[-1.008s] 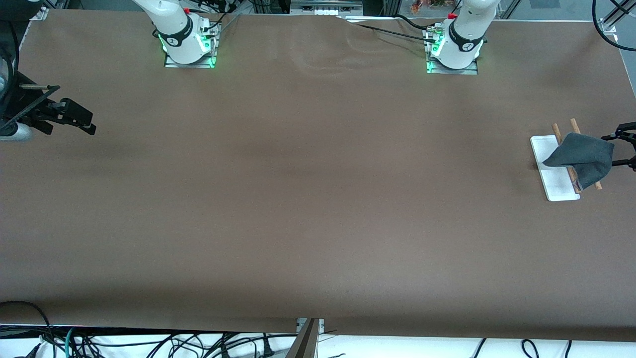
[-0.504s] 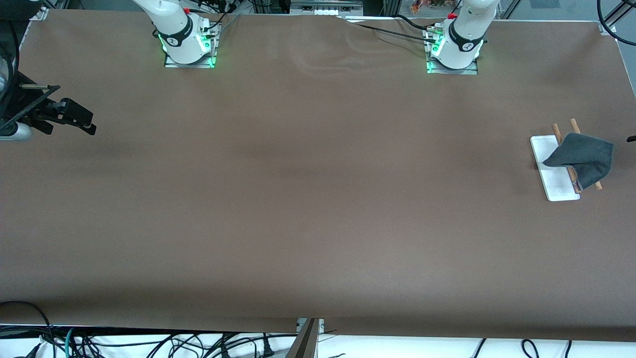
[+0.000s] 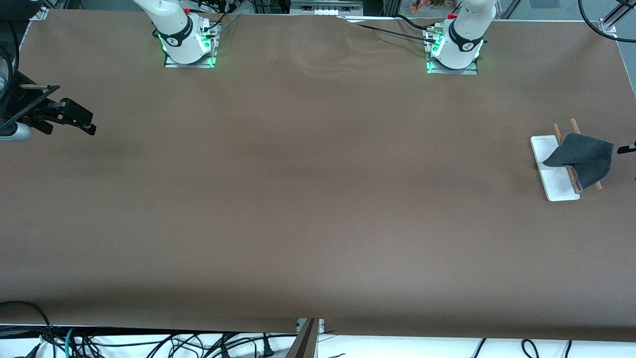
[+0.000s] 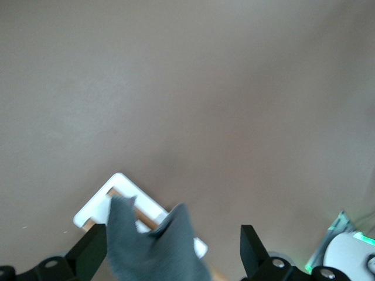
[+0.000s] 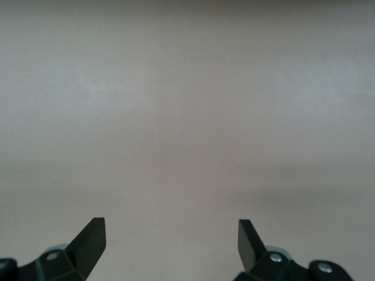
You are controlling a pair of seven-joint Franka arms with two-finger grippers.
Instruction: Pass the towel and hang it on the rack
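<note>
Towel (image 3: 581,158), small, dark grey and soft, hangs draped over the two thin wooden rods of the white-based rack (image 3: 555,185) in the front view, the left gripper (image 3: 627,147) just beside it, the right gripper (image 3: 74,117) waiting well apart, fingers spread. From the left wrist the cloth (image 4: 153,246) sits between wide-open fingers (image 4: 251,244), so I'd back straight away without snagging it; the right wrist shows its wide fingers (image 5: 91,237) over bare table.

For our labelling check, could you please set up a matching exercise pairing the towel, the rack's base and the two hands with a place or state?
Things:
1. towel
2. rack base
3. left hand
4. right hand

Descriptions:
A. white and flat on the table, at the left arm's end
B. open, above bare table
C. draped over the wooden rods
D. open, above the towel, holding nothing

Pairs: 1-C, 2-A, 3-D, 4-B
</note>
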